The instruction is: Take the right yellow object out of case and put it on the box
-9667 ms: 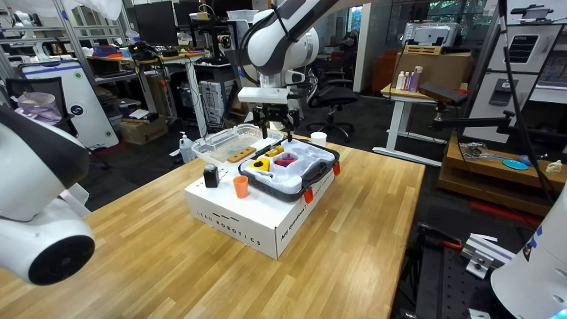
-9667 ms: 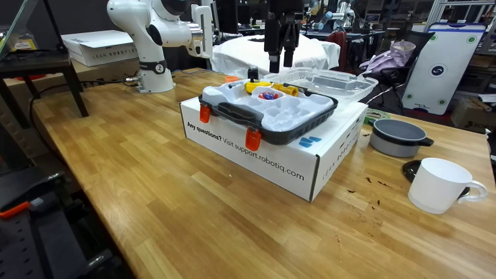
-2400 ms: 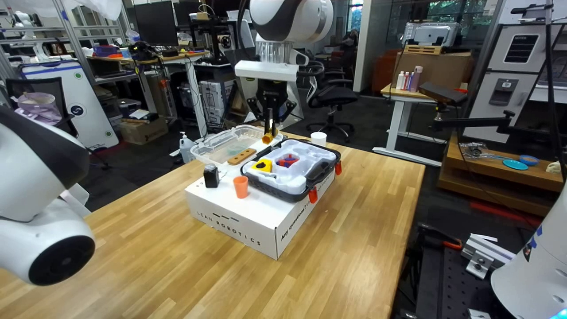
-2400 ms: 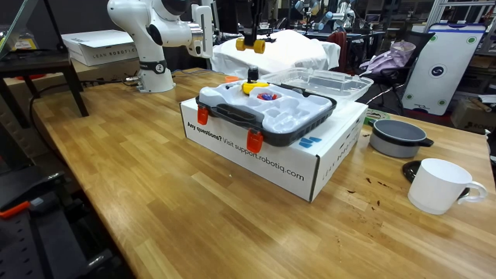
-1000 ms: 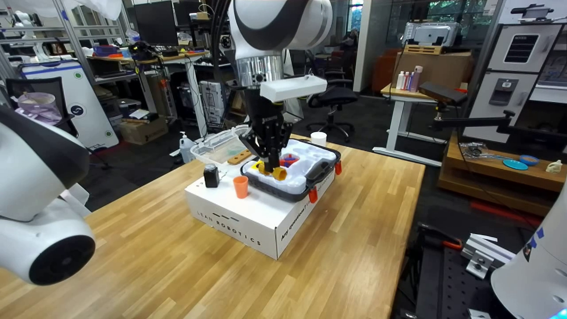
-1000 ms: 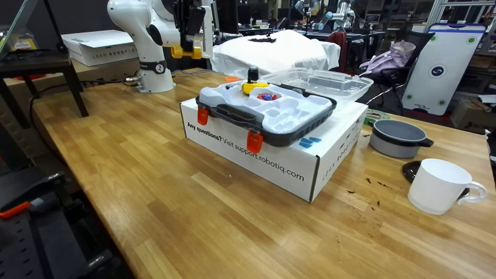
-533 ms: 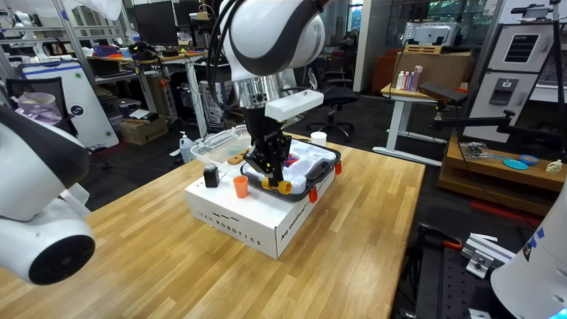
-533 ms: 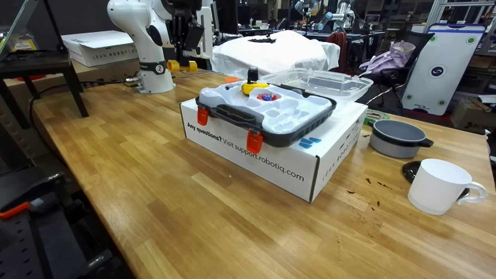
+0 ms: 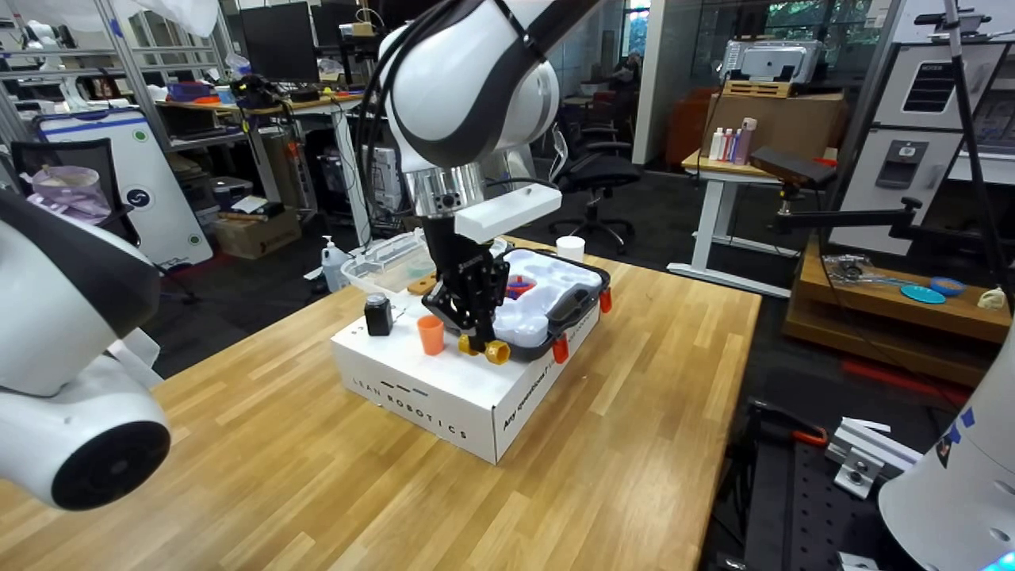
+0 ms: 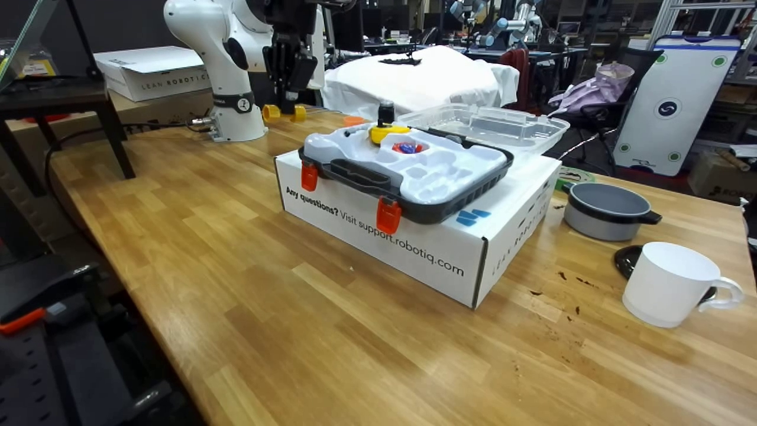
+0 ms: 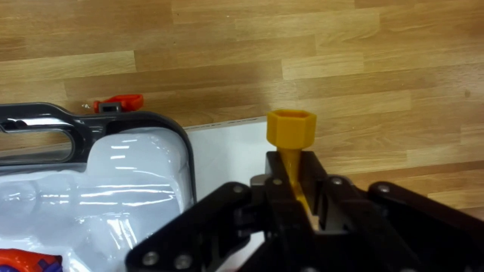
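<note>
Gripper [image 11: 290,162] condition: I have both fingers pressed on the narrow waist of the yellow object [image 11: 291,130], its wide ends projecting. The object is out of the case [image 9: 571,304], held up above the near corner of the white box [image 9: 432,373], right of the orange cup [image 9: 431,335]. In an exterior view, worktop [image 10: 254,195] shows between object and box. Another yellow piece [image 10: 385,135] and a red-and-blue piece [image 10: 407,147] sit in the case, which rests on the box.
</note>
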